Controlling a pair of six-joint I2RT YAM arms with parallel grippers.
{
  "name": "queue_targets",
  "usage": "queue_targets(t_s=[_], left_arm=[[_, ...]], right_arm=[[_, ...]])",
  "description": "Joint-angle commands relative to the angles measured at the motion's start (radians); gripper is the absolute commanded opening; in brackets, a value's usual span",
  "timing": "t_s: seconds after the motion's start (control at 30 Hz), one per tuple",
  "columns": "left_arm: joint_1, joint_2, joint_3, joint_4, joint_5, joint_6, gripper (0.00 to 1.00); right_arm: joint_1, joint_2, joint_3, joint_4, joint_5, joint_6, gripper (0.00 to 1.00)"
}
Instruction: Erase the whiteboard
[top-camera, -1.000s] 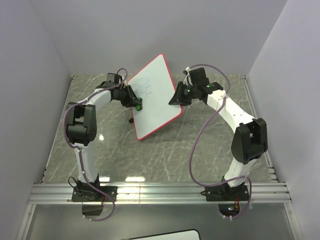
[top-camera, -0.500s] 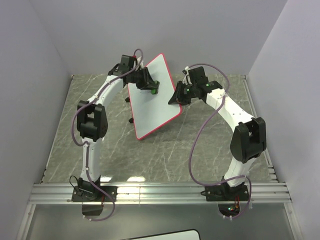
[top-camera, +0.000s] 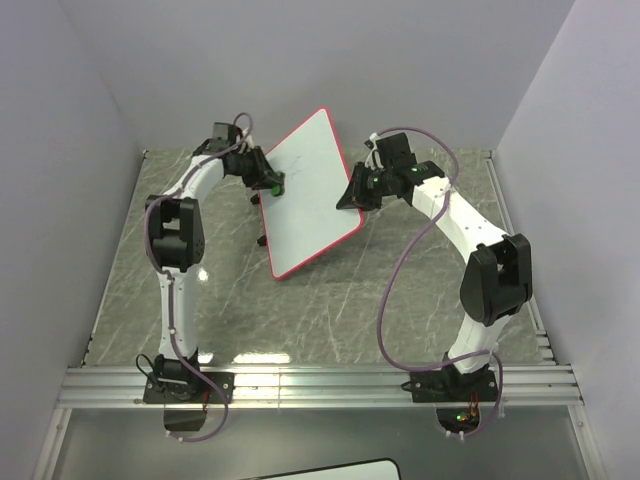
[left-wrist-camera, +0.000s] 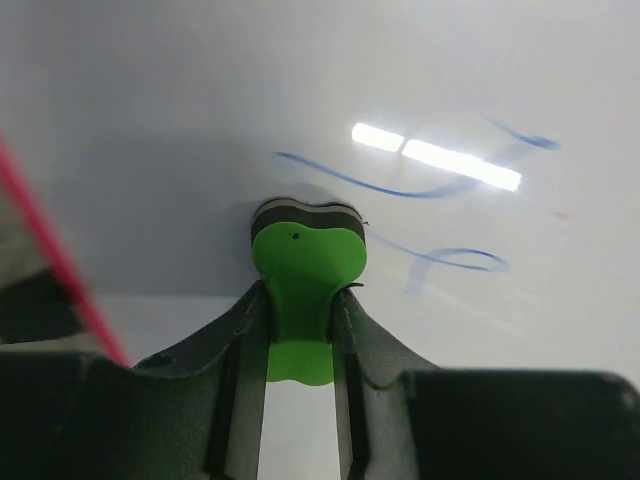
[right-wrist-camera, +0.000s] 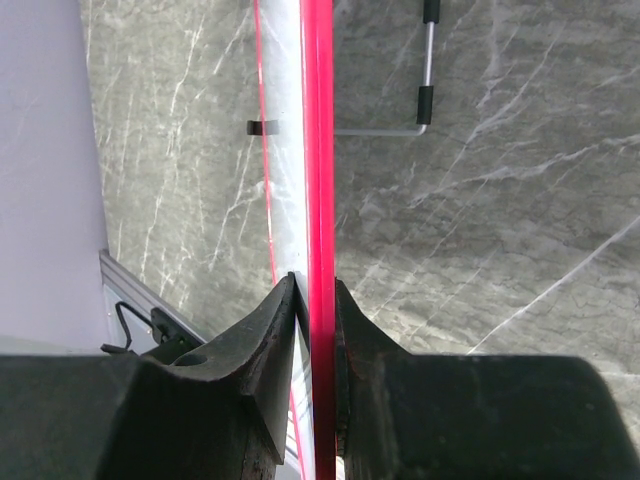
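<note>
Table: grey marbled stone, open stretch just ahead of the two arm bases.
Whiteboard: mid-table toward the back, propped at a tilt, red-pink frame, lower corner nearest the arms, upper corner toward the rear wall.
Right fingers: clenched on the whiteboard's right edge, red frame pinched between them, edge-on in the right wrist view.
Left fingers: clamped on a green eraser, near the board's left edge.
Eraser contact: dark felt face pressed flat to the white surface, just inside the red frame.
Blue strokes: thin curved lines beyond and right of the eraser.
Wire stand: bent metal rod with black sleeves, behind the board, above the table.
</note>
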Motion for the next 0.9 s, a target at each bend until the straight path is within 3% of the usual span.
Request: queue_targets(t_s=[0.0, 0.27, 0.43, 0.6, 0.87], left_arm=[[0.028, 0.119, 0.006, -0.106, -0.068, 0.073, 0.0], [0.028, 0.128, 0.03, -0.09, -0.038, 0.104, 0.0], [-0.067, 0.131, 0.214, -0.126, -0.002, 0.156, 0.0], [-0.145, 0.084, 0.245, -0.04, 0.107, 0.154, 0.0], [-0.153, 0.096, 0.233, 0.081, 0.248, 0.093, 0.0]], right_arm=[[0.057, 0.011, -0.021, -0.086, 0.012, -0.078, 0.0], [0.061, 0.014, -0.025, -0.083, 0.011, -0.069, 0.0], [0.068, 0.028, -0.019, -0.092, 0.014, -0.07, 0.0], [0.085, 0.04, -0.01, -0.127, 0.032, -0.089, 0.0], [0.1, 0.043, -0.031, -0.139, 0.035, -0.095, 0.0]])
